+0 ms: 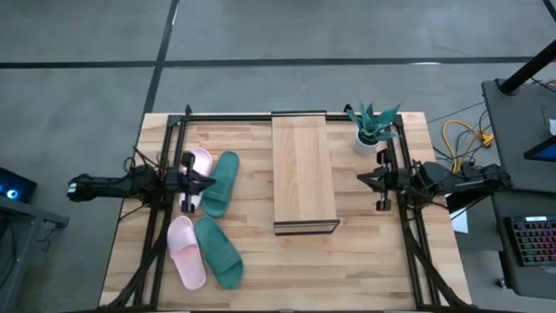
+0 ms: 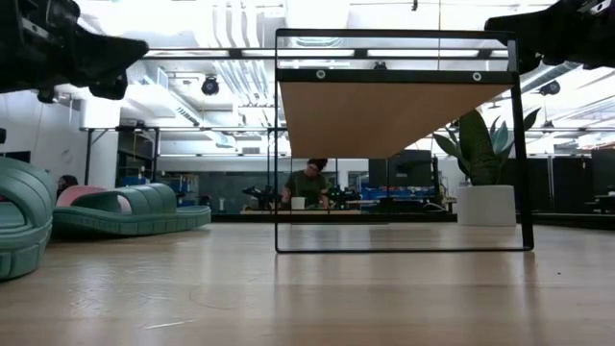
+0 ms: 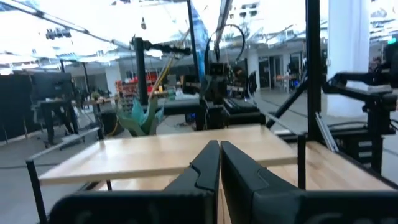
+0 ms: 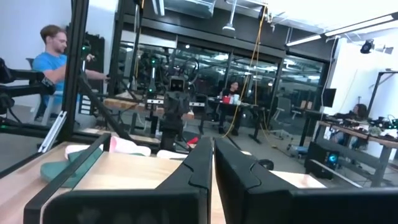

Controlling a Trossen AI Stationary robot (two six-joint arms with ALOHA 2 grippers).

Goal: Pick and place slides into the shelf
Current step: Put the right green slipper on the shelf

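Note:
The shelf [image 1: 304,169] is a long light-wood plank top on a thin black frame, standing mid-table; the low view shows its open end [image 2: 404,144]. Two slides, one pale pink [image 1: 200,162] and one teal [image 1: 221,184], lie on their soles left of the shelf. Another pink slide [image 1: 185,250] and another teal slide [image 1: 218,252] lie nearer the near edge. My left gripper [image 1: 207,181] is shut and hangs high above the far pair, touching nothing; its fingers [image 3: 219,149] point toward the shelf. My right gripper [image 1: 361,178], also shut [image 4: 212,146], hovers right of the shelf.
A potted plant in a white pot [image 1: 372,132] stands at the far right corner, beside the shelf. Black frame rails [image 1: 165,217] run along both table sides. People sit and stand in the room beyond the table [image 4: 53,56]. Bare wood lies in front of the shelf [image 1: 304,269].

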